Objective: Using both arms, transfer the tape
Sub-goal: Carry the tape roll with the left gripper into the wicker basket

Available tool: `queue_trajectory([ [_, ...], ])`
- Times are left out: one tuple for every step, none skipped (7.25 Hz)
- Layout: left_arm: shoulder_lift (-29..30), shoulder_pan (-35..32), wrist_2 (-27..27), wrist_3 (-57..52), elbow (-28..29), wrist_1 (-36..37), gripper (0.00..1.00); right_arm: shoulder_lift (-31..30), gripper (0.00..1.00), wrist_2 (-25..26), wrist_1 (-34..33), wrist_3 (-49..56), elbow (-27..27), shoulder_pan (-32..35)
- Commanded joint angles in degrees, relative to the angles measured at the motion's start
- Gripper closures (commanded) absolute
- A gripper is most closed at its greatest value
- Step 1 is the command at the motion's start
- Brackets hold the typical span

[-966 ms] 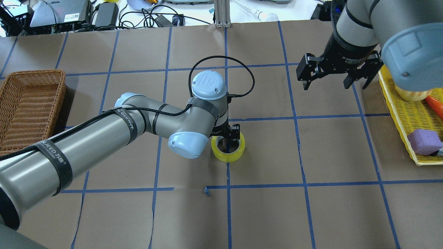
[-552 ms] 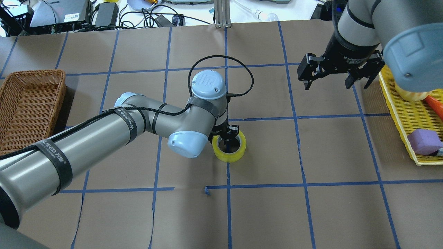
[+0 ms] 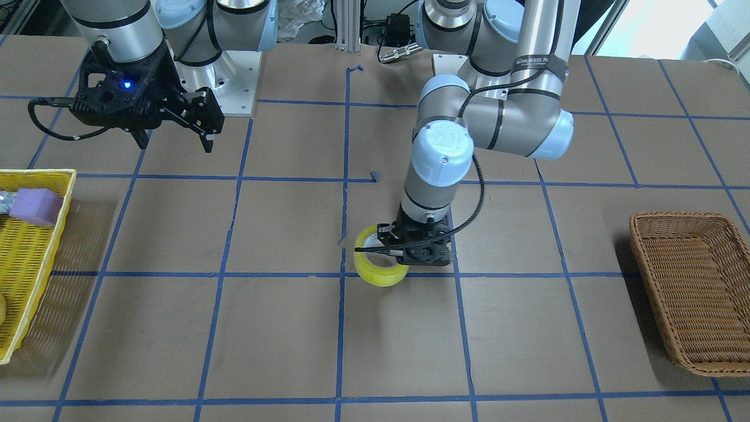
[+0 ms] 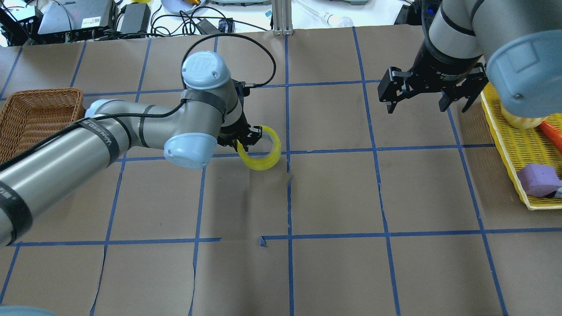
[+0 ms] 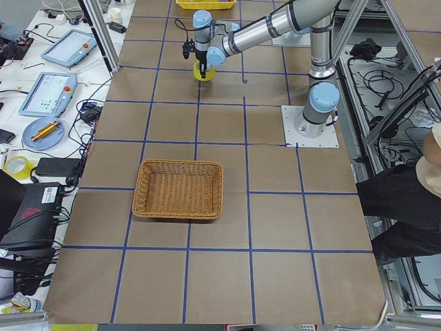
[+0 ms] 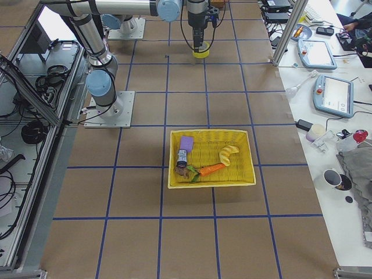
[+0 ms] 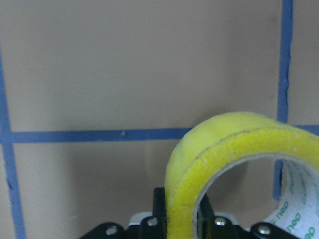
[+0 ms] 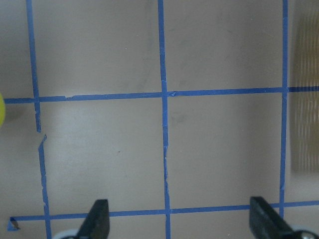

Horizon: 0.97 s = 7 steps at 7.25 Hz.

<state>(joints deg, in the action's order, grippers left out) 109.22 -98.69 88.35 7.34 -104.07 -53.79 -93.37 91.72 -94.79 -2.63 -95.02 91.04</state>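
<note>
The tape (image 4: 263, 163), a thick translucent yellow roll with white core, is clamped at its wall by left fingers (image 4: 248, 137); right fingers (image 4: 390, 103) stand spread wide apart

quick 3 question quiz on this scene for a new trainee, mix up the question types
1. True or false: the right gripper is open and empty.
2. What holds the tape? A) the wicker basket B) the left gripper C) nothing, it lies flat on the table
3. Fill in: the purple sponge lies in the ____.

Key: 1 true; 2 B; 3 yellow tray
</note>
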Motion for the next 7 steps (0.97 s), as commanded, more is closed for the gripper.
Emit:
queue_trajectory([
  [-3.56,12.67,0.76,-17.87,3.15,-5.67,1.00,-0.23,0.00,-0.40,-0.30,-0.09,0.01,0.10],
  [-4.62,20.48,1.64,-29.45,6.65,-10.06,1.00,-0.23,0.00,-0.75,-0.57,-0.18,0.01,0.19],
  [-5.07,29.26,1.47,-40.10,9.73,-14.45,1.00,-0.32,0.00,0.03,-0.57,-0.35,0.10,0.11],
  [-4.12,37.79,1.04,-51.17,11.24,-15.28,1.00,-0.41,0.00,-0.57,-0.92,-0.53,0.36,0.19],
  [-1.84,44.48,0.77,-61.46,12.13,-12.24,1.00,-0.32,0.00,-0.93,-1.27,-0.36,1.32,0.19],
  [1.31,47.33,0.68,-66.70,14.22,-7.95,1.00,-0.32,0.00,-0.84,-1.19,-0.09,1.42,0.19],
  [4.39,48.23,0.85,-69.71,16.85,-7.56,1.00,-0.32,0.00,-0.84,-1.19,-0.09,1.42,0.19],
])
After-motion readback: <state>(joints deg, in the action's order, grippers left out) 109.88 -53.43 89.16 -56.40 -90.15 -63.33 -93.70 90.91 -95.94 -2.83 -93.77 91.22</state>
